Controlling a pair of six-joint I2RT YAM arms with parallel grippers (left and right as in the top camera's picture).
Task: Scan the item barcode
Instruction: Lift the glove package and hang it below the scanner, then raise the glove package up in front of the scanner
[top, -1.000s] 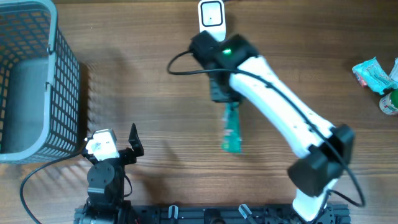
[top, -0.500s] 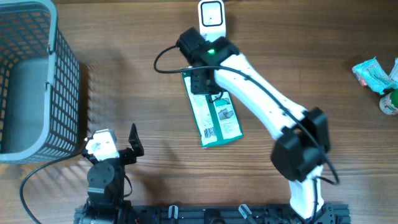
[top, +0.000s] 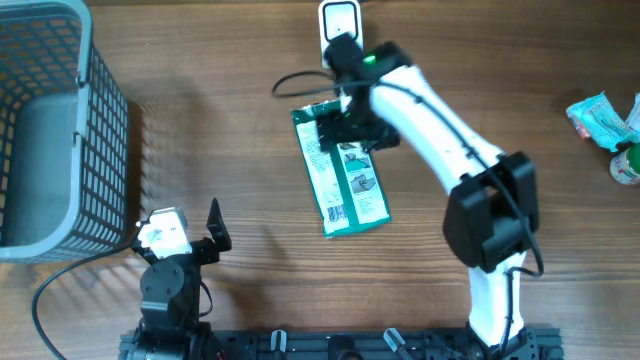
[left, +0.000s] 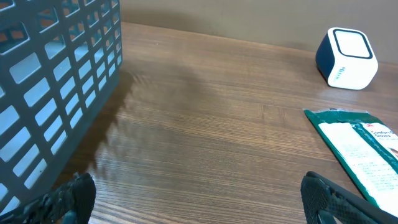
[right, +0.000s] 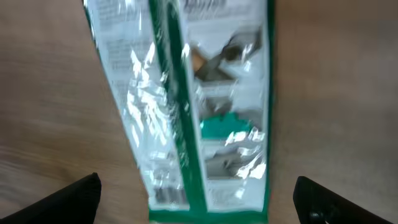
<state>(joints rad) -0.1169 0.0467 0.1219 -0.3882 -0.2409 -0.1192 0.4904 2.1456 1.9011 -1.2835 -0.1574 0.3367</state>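
While it lies flat on the wooden tabletop (top: 200, 130), the green and white packet (top: 342, 185) sits near the middle, long side running away from the robot and tilted slightly, with a printed face of white panels and small text turned up. Its far end is close to the small barcode scanner (top: 340, 22), a dark blue block with a white face, but the two do not touch. Seen from the right wrist, the packet's glossy film is blurred and the print cannot be read. Directly above the packet's far end hangs the right pincer (top: 355, 130), released, with its two dark fingertips (right: 68, 199) spread wide to either side of the packet and clear of it. At the near left edge, well apart from the packet, the left pincer (left: 202, 196) is also released, fingers wide with nothing between them. A grey plastic mesh basket (top: 60, 130) stands at the far left. A crinkled green and white wrapper (top: 600, 115) lies by the right edge, beside a small round item (top: 628, 165) cut off by the frame.
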